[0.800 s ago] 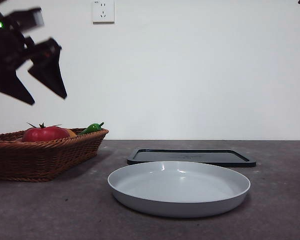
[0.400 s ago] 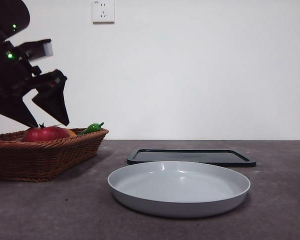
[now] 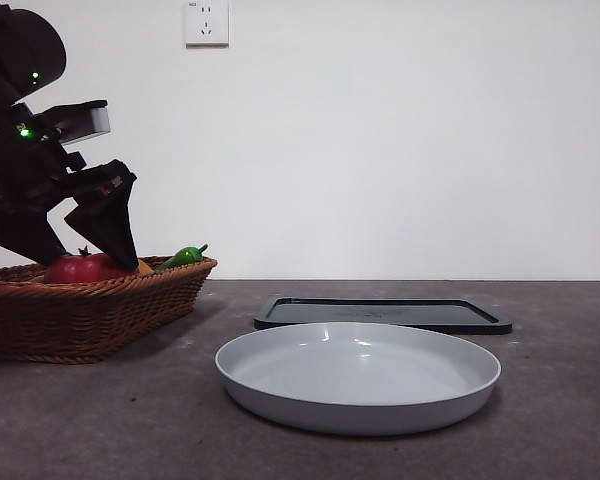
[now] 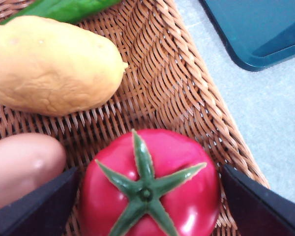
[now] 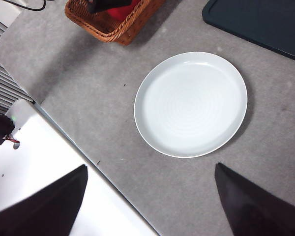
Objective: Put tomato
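Your left gripper is down at the wicker basket, and its fingers stand wide apart, one on each side of the tomato, gripping nothing yet as far as the wrist view shows. The tomato lies in the basket near the rim, stem up.

The front view gives you only the tomato's red top over the basket rim, a sliver of orange beside it, and the tip of the green pepper. The left wrist view looks into the basket and shows more: one yellow-orange fruit with a pointed end, one pale pinkish rounded thing just beside the tomato, which I cannot identify from this crop, and a strip of the pepper at the far edge. That makes four items in the basket, one tomato among them.

The right wrist view looks down from high above the surface and shows one white plate, empty, with the basket and one dark tray at the picture's edges. Your right gripper hangs well above the plate with fingers spread, holding nothing.
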